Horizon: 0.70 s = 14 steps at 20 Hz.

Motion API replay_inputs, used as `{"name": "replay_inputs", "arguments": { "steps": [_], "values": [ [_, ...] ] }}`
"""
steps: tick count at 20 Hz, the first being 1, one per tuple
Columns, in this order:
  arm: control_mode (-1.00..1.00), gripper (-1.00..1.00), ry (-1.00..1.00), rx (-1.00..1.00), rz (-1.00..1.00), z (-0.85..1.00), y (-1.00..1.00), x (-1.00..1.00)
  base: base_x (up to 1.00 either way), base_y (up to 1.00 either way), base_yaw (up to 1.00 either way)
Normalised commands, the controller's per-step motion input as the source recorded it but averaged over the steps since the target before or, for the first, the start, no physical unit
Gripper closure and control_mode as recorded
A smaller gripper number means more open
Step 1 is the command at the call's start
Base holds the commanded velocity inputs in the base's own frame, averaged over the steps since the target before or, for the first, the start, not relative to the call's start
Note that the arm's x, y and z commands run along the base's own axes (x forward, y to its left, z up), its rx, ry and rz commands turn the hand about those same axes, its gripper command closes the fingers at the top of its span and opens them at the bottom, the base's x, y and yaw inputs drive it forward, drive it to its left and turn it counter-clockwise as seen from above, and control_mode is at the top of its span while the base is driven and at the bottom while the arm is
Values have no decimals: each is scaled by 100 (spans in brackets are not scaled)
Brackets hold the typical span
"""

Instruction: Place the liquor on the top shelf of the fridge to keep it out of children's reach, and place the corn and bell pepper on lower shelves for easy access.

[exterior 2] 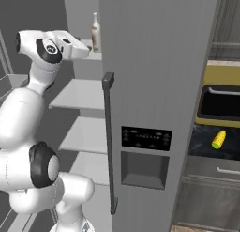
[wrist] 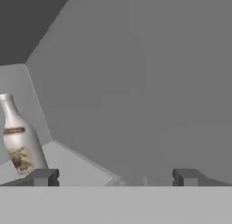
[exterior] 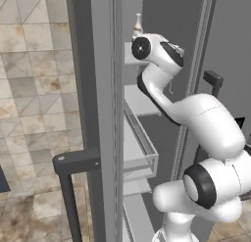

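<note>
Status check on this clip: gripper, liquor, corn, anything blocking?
Gripper open, empty, inside the fridge. Liquor upright on the top shelf, clear of the fingers. Corn on the counter outside. Nothing in the way.

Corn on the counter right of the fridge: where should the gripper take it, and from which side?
Grip the corn across its yellow middle, coming from above: it lies flat and tilted on the dark counter, so the jaws should span its narrow width, not its length.

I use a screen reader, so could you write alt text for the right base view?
A liquor bottle stands upright on the top shelf of the open grey fridge, beside the white robot arm. Bare white lower shelves sit below, and a corn cob lies on the dark counter to the right.
</note>
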Motion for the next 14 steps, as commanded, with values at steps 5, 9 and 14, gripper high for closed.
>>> {"name": "replay_inputs", "arguments": {
  "steps": [5,9,14],
  "values": [
    [-100,-100,0,5,21,8,-12,-97,0,0,0],
    [-100,-100,2,-2,33,0,0,-89,0,0,0],
    [-100,-100,10,-10,43,0,0,-85,0,0,0]
  ]
}}
